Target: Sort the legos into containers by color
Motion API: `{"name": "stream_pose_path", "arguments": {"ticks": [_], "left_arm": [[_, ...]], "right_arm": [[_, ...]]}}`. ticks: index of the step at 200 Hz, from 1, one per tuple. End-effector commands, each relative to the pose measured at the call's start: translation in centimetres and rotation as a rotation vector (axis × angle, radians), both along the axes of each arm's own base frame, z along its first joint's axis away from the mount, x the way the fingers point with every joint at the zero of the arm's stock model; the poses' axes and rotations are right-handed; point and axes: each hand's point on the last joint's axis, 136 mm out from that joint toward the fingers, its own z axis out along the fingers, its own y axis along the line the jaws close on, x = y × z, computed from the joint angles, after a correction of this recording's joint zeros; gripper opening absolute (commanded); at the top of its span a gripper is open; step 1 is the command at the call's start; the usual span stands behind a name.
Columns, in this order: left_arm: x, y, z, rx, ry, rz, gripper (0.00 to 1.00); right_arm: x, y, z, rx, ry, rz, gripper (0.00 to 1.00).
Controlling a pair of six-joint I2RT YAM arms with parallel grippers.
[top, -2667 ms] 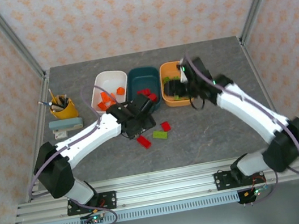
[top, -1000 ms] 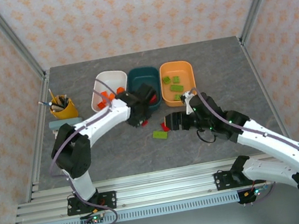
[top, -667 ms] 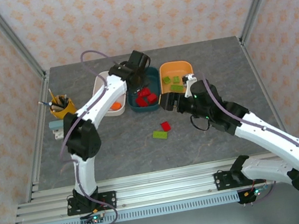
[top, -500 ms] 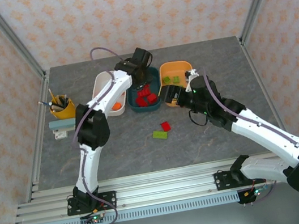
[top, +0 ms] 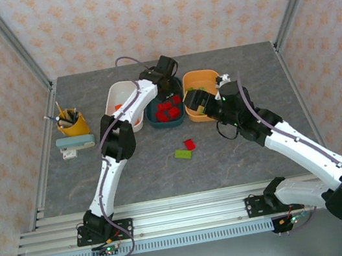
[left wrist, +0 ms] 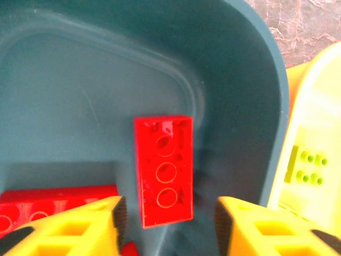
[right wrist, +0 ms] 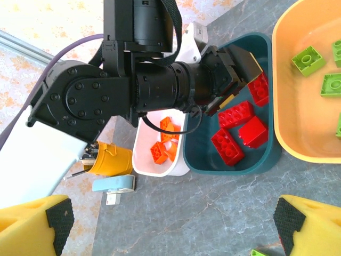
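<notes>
My left gripper (left wrist: 168,213) hangs open inside the dark teal tub (left wrist: 250,106). A red oblong lego (left wrist: 162,170) lies between the fingers with a gap on each side. From above, the left gripper (top: 165,93) is over the teal tub (top: 152,99) and its red legos (top: 167,110). Orange legos (right wrist: 165,144) fill the white tub (right wrist: 187,133), and green ones (right wrist: 309,58) lie in the orange tub (right wrist: 282,80). My right gripper (right wrist: 170,229) is open with nothing in it, above the orange tub. One red lego (top: 189,144) and one green lego (top: 182,154) rest on the table.
A yellow cup with pens (top: 72,123) and a light blue tape dispenser (top: 74,143) stand at the left of the table. The left arm (top: 117,137) stretches over the white tub. Aluminium posts frame the table's corners.
The left arm swung from the table over to the teal tub, and the red lego it carried is now free of its fingers. The right gripper drew back from the loose legos toward the tubs.
</notes>
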Motion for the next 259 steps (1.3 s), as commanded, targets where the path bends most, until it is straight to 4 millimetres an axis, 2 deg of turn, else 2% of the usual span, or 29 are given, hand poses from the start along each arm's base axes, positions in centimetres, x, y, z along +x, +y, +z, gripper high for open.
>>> {"name": "stream_pose_path", "arguments": {"ticks": [1,22,43,66,84,95,98,101,107,142,171,189,214,237,259], "left_arm": [[0.2,0.4,2.4,-0.023,-0.017,0.007,0.6],[-0.2,1.1,5.1,-0.015,-0.05,0.027,0.64],[-1.6,2.3,8.5,-0.013,-0.087,0.075,0.65],[-4.3,3.2,11.4,-0.048,-0.116,0.116,0.66],[-7.2,3.9,12.2,-0.064,-0.104,0.123,0.67],[-9.3,4.4,12.3,-0.061,-0.09,0.121,0.67],[-9.8,4.6,11.6,-0.052,-0.075,0.121,0.66],[-10.5,4.9,12.6,-0.063,-0.088,0.123,0.67],[-11.6,5.3,12.6,-0.064,-0.083,0.128,0.66],[-18.5,8.4,10.6,-0.049,-0.036,0.17,0.66],[-23.8,11.3,9.0,-0.017,-0.026,0.216,0.66],[-26.5,13.1,8.6,0.004,-0.047,0.249,0.67],[-29.4,15.4,8.5,0.012,-0.097,0.284,0.68],[-31.5,17.3,8.3,0.003,-0.116,0.314,0.69],[-32.9,18.4,8.3,-0.01,-0.125,0.325,0.69]], "right_arm": [[-0.6,-0.9,0.2,0.003,-0.003,-0.019,0.98],[-0.9,-0.9,0.2,-0.025,-0.006,0.001,0.98],[-1.3,-1.2,0.2,-0.089,-0.009,0.026,0.97],[-2.1,-2.0,0.3,-0.175,-0.018,0.052,0.96],[-3.0,-2.7,0.1,-0.231,-0.017,0.075,0.96],[-3.5,-3.1,-0.3,-0.265,-0.011,0.088,0.96],[-3.7,-3.2,-0.4,-0.273,-0.009,0.089,0.96],[-3.8,-3.3,-0.5,-0.281,-0.007,0.092,0.96],[-4.1,-3.6,-0.9,-0.302,0.004,0.098,0.95],[-5.4,-4.3,-3.0,-0.395,0.094,0.148,0.91],[-5.9,-3.9,-6.3,-0.521,0.216,0.128,0.88],[-6.1,-2.4,-9.3,-0.597,0.349,0.106,0.88],[-6.7,1.1,-13.2,-0.629,0.478,0.106,0.9],[-6.6,3.3,-16.5,-0.613,0.597,0.063,0.93],[-6.3,4.8,-18.7,-0.608,0.679,0.037,0.95]]}}
